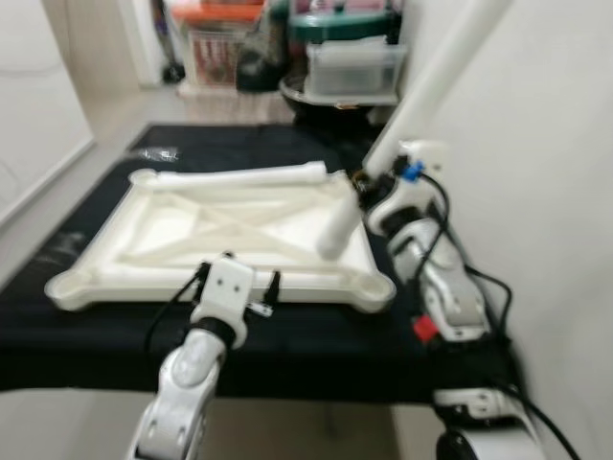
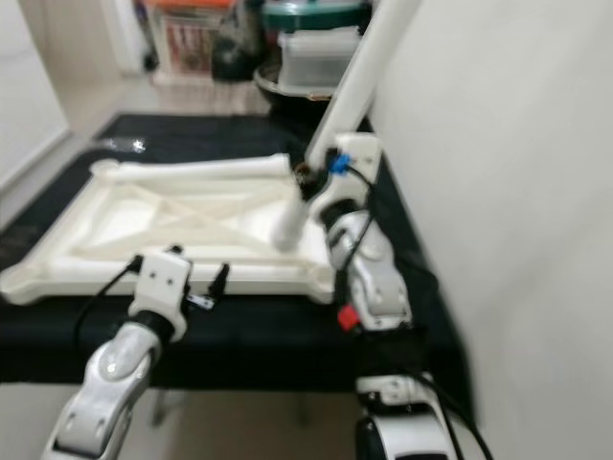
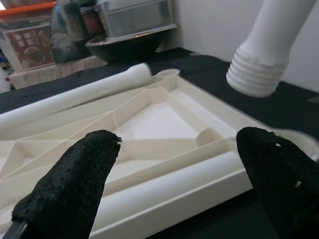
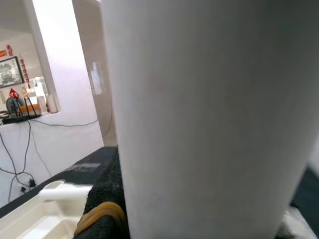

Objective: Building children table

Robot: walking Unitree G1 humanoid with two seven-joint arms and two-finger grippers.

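Black cloth (image 1: 105, 331) is covering the surface; storage bins (image 1: 352, 67) are standing behind. White tabletop (image 1: 172, 244) is lying ribs-up. Right gripper (image 1: 369, 196) is clamping a white leg (image 1: 421, 86) over its near corner; left gripper (image 3: 174, 164) is hovering wide.

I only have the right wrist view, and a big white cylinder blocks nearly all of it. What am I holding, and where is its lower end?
Observer: The right gripper grips a long white plastic table leg, tilted. Its threaded end hangs above the right side of the upturned white plastic tabletop, not in a socket.
Operator: Which socket is closest?
Observer: The near right corner socket looks closest.
Operator: Is the left arm in the way?
Observer: The left gripper is open at the tabletop's near edge, apart from the leg.
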